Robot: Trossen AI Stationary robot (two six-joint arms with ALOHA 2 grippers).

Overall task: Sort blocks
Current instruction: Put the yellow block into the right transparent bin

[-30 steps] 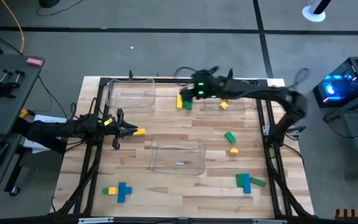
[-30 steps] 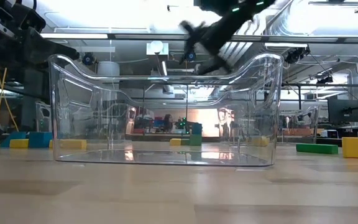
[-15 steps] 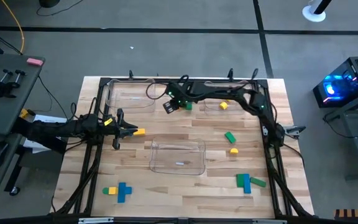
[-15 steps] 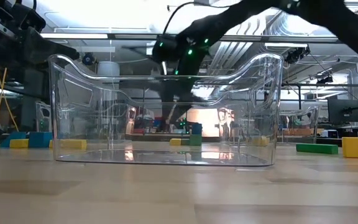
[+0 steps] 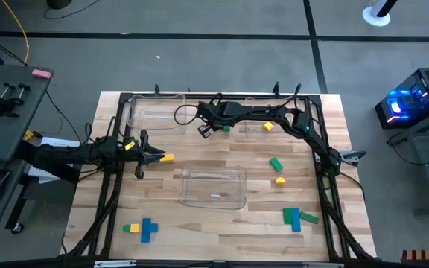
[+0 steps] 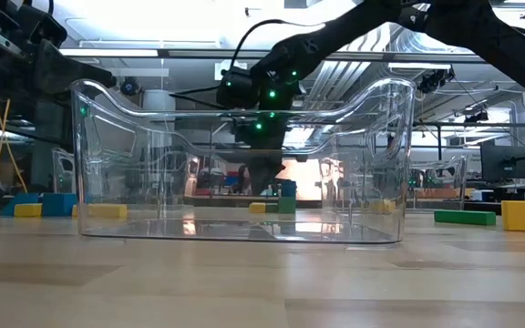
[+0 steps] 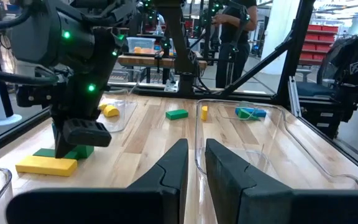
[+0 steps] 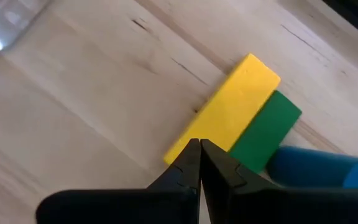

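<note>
The right tool (image 8: 199, 149) has swung in from over the far tray toward the bench's (image 5: 199, 231) middle and pressed its fingers together on nothing, the tips poised at the end of the yellow bar (image 8: 225, 116), which lies flat against a green block (image 8: 265, 135), so I'd say that bar is not yet picked. Other blocks lie scattered. The left tool (image 7: 192, 163), nearly pressed together and empty, waits at the left edge. One clear tray sits in the middle, leaving open wood around it.

The middle clear tray (image 5: 213, 186) stands alone with bare wood on every side, so passage around it is free. Behind it the right arm (image 5: 274, 113) spans the far edge (low over the boards), barring access to the yellow bar (image 8: 229, 112) there.
</note>
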